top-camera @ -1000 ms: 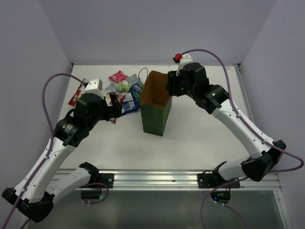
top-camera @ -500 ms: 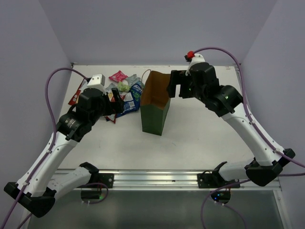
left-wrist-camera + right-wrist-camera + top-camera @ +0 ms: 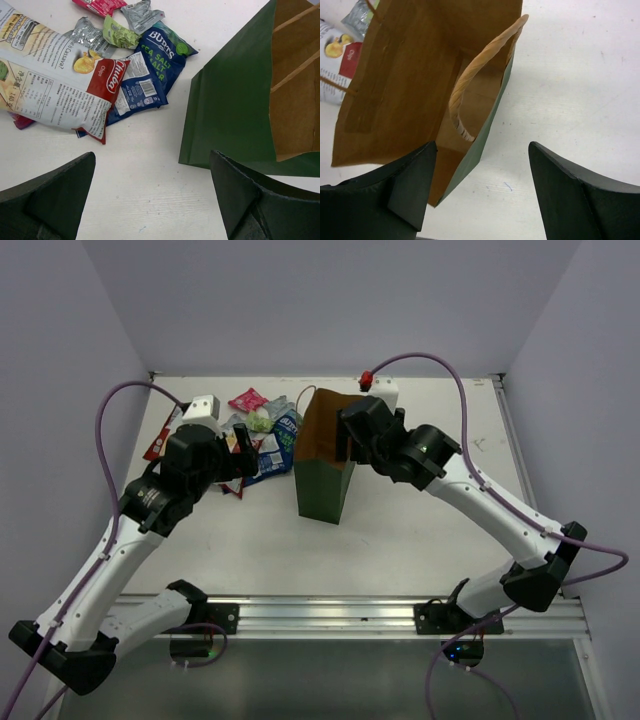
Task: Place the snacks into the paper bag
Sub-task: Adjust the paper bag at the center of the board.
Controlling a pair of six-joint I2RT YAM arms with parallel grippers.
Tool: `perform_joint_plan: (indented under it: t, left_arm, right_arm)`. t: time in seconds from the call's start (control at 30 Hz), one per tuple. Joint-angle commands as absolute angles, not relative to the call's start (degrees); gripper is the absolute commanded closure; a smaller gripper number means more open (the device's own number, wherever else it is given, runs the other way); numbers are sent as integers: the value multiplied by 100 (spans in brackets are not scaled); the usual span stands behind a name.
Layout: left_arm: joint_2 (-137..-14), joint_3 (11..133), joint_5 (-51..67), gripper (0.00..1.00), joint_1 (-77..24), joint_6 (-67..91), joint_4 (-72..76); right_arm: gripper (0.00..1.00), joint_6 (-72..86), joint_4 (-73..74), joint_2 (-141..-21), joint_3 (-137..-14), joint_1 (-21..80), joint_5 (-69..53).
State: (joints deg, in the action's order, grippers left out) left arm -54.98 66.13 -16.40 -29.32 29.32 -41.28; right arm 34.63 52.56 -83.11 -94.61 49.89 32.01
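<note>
The dark green paper bag (image 3: 322,488) stands upright and open mid-table, with a brown inside (image 3: 395,75) and a tan handle (image 3: 480,75). The snacks lie in a heap to its left: a white-red chip bag (image 3: 55,87), a blue packet (image 3: 152,67), a green one (image 3: 119,34), a silver one (image 3: 142,12) and a pink one (image 3: 247,399). My left gripper (image 3: 152,200) is open and empty above bare table between the heap and the bag. My right gripper (image 3: 480,192) is open, straddling the bag's right wall (image 3: 487,132) at the rim.
White walls close in the table (image 3: 420,530) on three sides. A red packet (image 3: 158,443) lies at the far left under the left arm's cable. A metal rail (image 3: 330,615) runs along the near edge.
My right gripper has swung in from behind and right of the bag onto its right rim. The left gripper edged slightly toward the heap, then held still.
</note>
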Motion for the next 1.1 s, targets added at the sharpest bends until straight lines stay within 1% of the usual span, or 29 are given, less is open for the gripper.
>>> perform_joint_plan:
  t: [0.0,0.2,0.3,0.33,0.4,0.57,0.7,0.73,0.9,0.93,1.07]
  left_arm:
    - [-5388,6671,-1907,0,-2918,2821,-4069]
    - [-5370,6645,-2030,0,-2927,2760,-4140]
    - [-5370,6627,-2048,0,-2918,2725,-4140]
    - [-5379,6627,-2057,0,-2918,2707,-4140]
    - [-5379,6609,-2065,0,-2918,2698,-4148]
    - [-5344,6566,-2083,0,-2918,2672,-4148]
    - [-5326,6565,-2127,0,-2918,2637,-4175]
    - [-5326,6565,-2144,0,-2918,2637,-4175]
    - [-5309,6565,-2171,0,-2918,2610,-4192]
    - [-5309,6565,-2188,0,-2918,2610,-4192]
    - [-5282,6557,-2206,0,-2927,2619,-4219]
  right_arm:
    - [23,3849,5247,-8533,-9659,5089,3928]
    - [26,3964,5186,-8798,-9660,5150,4210]
    - [30,3999,5063,-8842,-9607,5168,4298]
    - [34,4008,5063,-8868,-9624,5168,4333]
    - [37,4017,5001,-8903,-9607,5185,4421]
    - [52,4017,4878,-9000,-9615,5194,4517]
    - [58,4069,4790,-9044,-9528,5203,4579]
    - [61,4087,4764,-9044,-9501,5203,4597]
    - [64,4140,4685,-9105,-9431,5194,4632]
    - [68,4140,4676,-9105,-9422,5203,4649]
    - [75,4078,4728,-9114,-9404,5203,4728]
